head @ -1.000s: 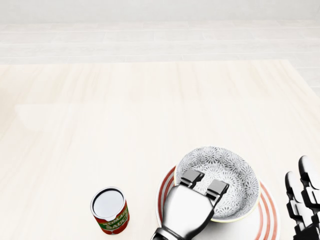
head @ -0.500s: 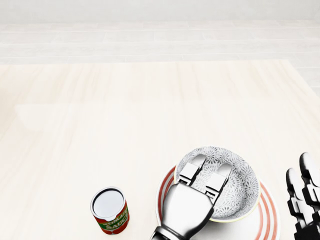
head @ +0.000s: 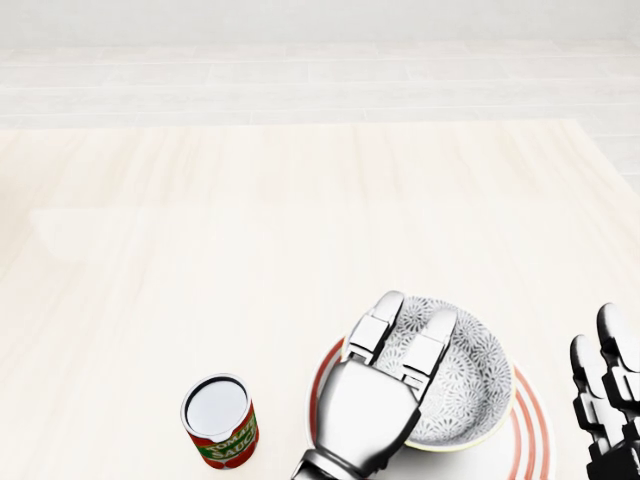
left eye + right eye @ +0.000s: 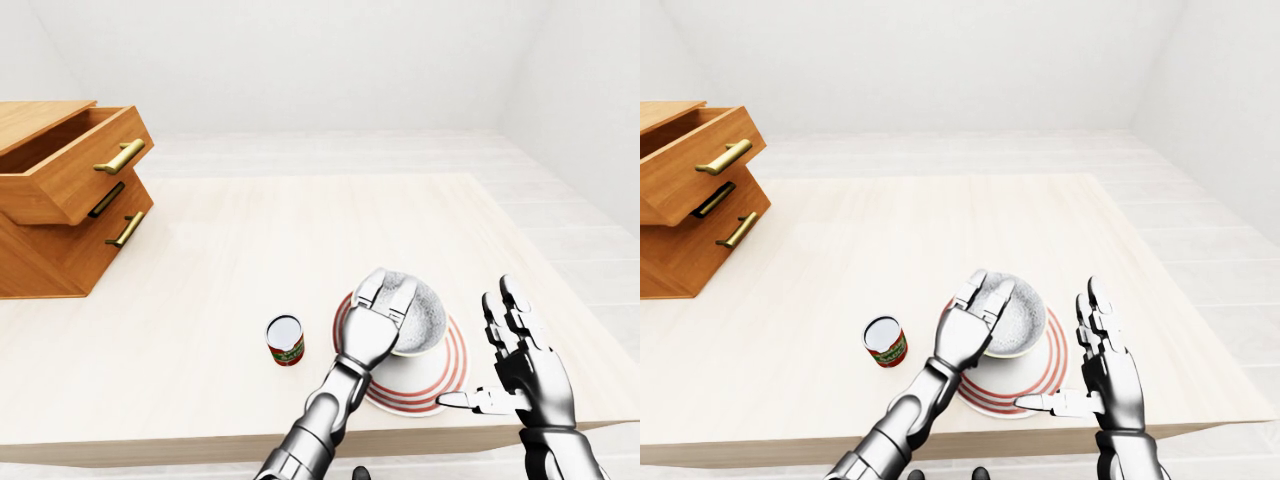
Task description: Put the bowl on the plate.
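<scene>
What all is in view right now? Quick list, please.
table: one, pale wood, fills the head view
plate: one, white with red rings, bottom right of head view
bowl: one, white with grey floral pattern, on the plate
can: one, red-and-green label, upright, left of the plate, apart
drawer unit: one, brown wood, left of left-eye view, top drawer open
left hand: silver, fingers stretched over the bowl's left rim
right hand: silver and black, open, right of the plate
</scene>
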`<state>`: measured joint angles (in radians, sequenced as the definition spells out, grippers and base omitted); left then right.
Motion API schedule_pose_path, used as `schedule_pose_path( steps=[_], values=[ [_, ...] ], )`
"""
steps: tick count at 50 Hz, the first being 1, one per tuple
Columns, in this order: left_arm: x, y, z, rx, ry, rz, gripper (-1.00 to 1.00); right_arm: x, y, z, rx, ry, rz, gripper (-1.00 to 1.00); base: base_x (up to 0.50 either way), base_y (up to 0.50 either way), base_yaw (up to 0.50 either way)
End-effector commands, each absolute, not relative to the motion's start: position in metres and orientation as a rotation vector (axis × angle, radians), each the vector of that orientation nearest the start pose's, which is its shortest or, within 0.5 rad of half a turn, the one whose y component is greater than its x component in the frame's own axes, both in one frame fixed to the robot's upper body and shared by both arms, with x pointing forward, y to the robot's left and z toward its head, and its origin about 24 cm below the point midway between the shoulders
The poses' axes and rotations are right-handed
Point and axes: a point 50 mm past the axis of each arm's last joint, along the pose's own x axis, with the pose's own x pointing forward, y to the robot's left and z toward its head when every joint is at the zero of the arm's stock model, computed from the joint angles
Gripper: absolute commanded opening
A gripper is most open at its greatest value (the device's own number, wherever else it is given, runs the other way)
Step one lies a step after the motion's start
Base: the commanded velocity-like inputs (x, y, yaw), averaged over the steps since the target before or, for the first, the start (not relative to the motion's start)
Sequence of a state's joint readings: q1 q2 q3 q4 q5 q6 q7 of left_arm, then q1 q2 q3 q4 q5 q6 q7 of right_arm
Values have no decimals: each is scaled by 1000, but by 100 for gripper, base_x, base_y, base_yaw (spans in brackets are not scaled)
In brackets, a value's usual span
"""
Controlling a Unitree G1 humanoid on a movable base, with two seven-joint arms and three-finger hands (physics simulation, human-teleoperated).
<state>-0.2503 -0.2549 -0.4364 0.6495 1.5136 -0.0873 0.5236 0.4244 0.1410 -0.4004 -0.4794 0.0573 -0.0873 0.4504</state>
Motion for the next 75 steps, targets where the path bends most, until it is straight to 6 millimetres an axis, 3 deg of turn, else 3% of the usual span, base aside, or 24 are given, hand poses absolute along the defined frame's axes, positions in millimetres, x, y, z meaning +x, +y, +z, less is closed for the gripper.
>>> schedule_pose_path(
  steps=[1,2,31,59,75],
  values=[
    [238,-25,14,1262,-578,-296,94,147,-223,74,-69,-133,-82,100,0,0,0],
    [238,-24,17,1256,-587,-282,100,147,-224,74,-69,-133,-83,100,0,0,0],
    [229,-14,54,1194,-614,-243,100,145,-223,77,-71,-146,-81,100,0,0,0],
    [223,14,88,1123,-609,-190,100,142,-220,83,-85,-163,-79,100,0,0,0],
    [207,37,127,1012,-629,-175,100,143,-218,82,-86,-157,-76,100,0,0,0]
  ],
)
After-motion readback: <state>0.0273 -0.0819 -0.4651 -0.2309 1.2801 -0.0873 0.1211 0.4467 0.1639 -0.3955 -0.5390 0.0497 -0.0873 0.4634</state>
